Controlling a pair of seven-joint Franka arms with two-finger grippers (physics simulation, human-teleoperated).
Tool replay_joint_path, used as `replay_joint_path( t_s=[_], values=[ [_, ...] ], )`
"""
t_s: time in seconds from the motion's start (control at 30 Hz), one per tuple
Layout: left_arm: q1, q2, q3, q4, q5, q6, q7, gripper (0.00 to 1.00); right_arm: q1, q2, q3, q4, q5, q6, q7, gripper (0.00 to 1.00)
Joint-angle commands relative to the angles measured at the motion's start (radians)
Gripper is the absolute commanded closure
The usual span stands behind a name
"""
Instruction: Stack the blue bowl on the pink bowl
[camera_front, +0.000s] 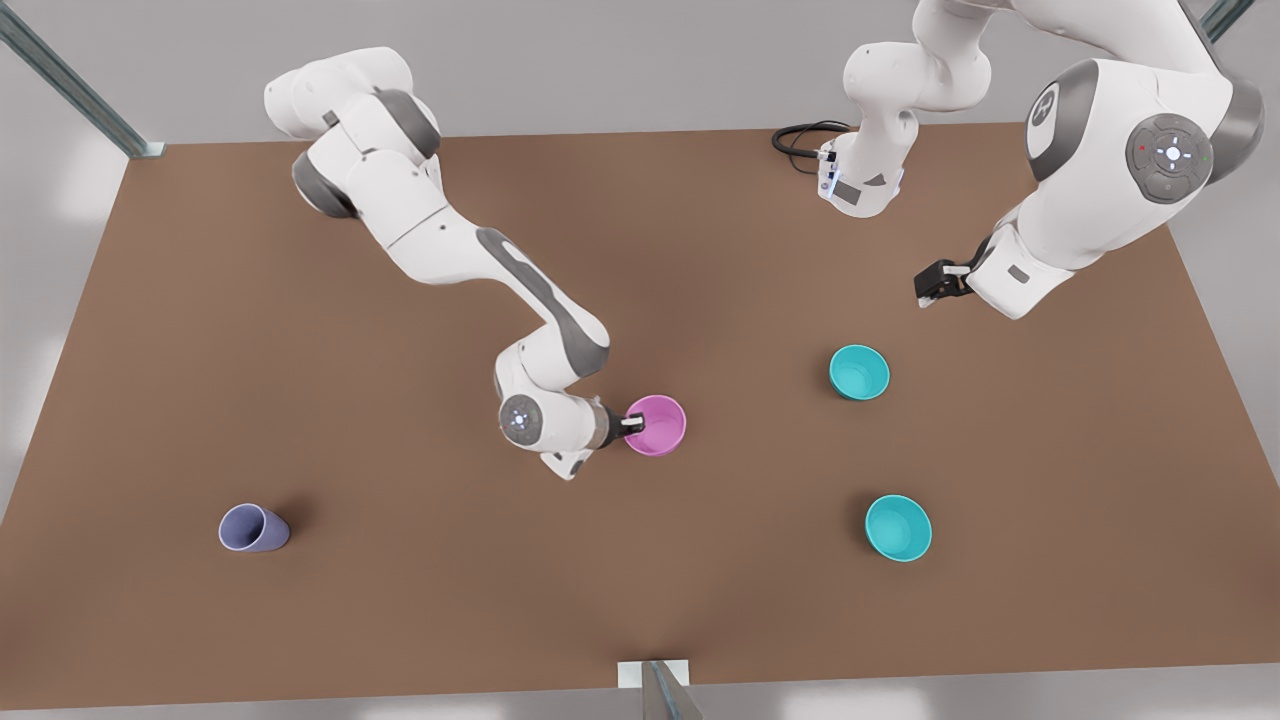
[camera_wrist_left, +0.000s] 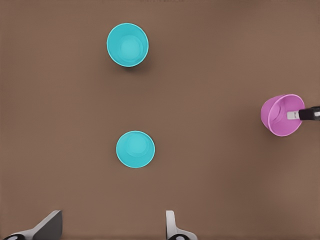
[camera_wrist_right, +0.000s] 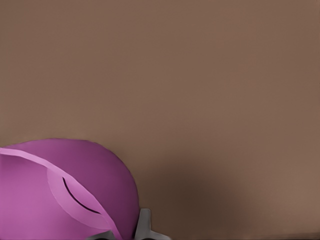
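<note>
The pink bowl (camera_front: 660, 428) is near the table's middle, and my right gripper (camera_front: 633, 422) is shut on its rim from the front view's left. Its pink wall (camera_wrist_right: 60, 195) sits right at the right fingers (camera_wrist_right: 143, 226); the left wrist view also shows this bowl (camera_wrist_left: 280, 117) with a finger over its rim. The blue bowl (camera_front: 859, 372) (camera_wrist_left: 135, 149), the slightly duller teal one, stands upright toward the front view's right. Above and beyond it, my left gripper (camera_front: 935, 285) (camera_wrist_left: 112, 227) hovers open and holds nothing.
A near-identical brighter turquoise bowl (camera_front: 898, 527) (camera_wrist_left: 127, 45) stands closer to the table's near edge. A lavender-grey cup (camera_front: 253, 528) stands upright at the front view's near left. A black cable (camera_front: 800, 138) loops at the far edge.
</note>
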Motion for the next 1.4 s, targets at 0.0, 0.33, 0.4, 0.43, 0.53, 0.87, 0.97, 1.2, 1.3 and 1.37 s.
replay_joint_path(
  t_s=[0.0,0.33,0.4,0.43,0.53,0.87,0.97,1.2,1.3,1.37],
  values=[
    [0.001,-0.001,0.0,0.001,0.001,-0.001,0.0,0.0,0.005,0.01,-0.002,0.001,-0.007,0.017,0.511,0.79],
    [0.002,0.017,0.001,0.001,0.011,0.007,0.0,0.0,-0.057,-0.091,-0.013,-0.01,-0.01,-0.092,0.512,0.0],
    [0.005,0.042,0.012,0.001,0.016,0.027,-0.003,0.0,-0.153,-0.166,-0.039,0.003,-0.055,-0.354,0.453,0.0],
    [0.004,0.047,0.013,-0.001,0.04,0.015,-0.006,0.0,-0.251,-0.188,-0.039,0.07,-0.167,-0.587,0.351,0.0],
    [0.016,0.079,0.015,-0.002,0.036,-0.013,-0.009,0.0,-0.442,-0.188,-0.045,0.269,-0.507,-0.958,-0.132,0.0],
    [0.14,0.183,0.109,-0.639,-0.131,0.832,0.293,0.0,-0.472,-0.786,-0.088,0.03,-0.576,-1.097,-0.331,0.0],
    [0.137,0.165,0.112,-0.782,-0.2,0.913,0.421,0.0,-0.469,-0.769,-0.088,0.041,-0.578,-1.097,-0.318,0.0],
    [0.131,0.122,0.118,-0.944,-0.23,0.921,0.989,0.0,-0.469,-0.745,-0.085,0.047,-0.573,-1.091,-0.319,0.0],
    [0.106,0.137,0.116,-0.943,-0.329,0.953,0.905,0.0,-0.468,-0.745,-0.084,0.047,-0.575,-1.091,-0.319,0.0],
    [0.07,0.152,0.115,-0.946,-0.446,0.967,0.869,0.0,-0.469,-0.745,-0.084,0.047,-0.575,-1.091,-0.319,0.0]
  ],
)
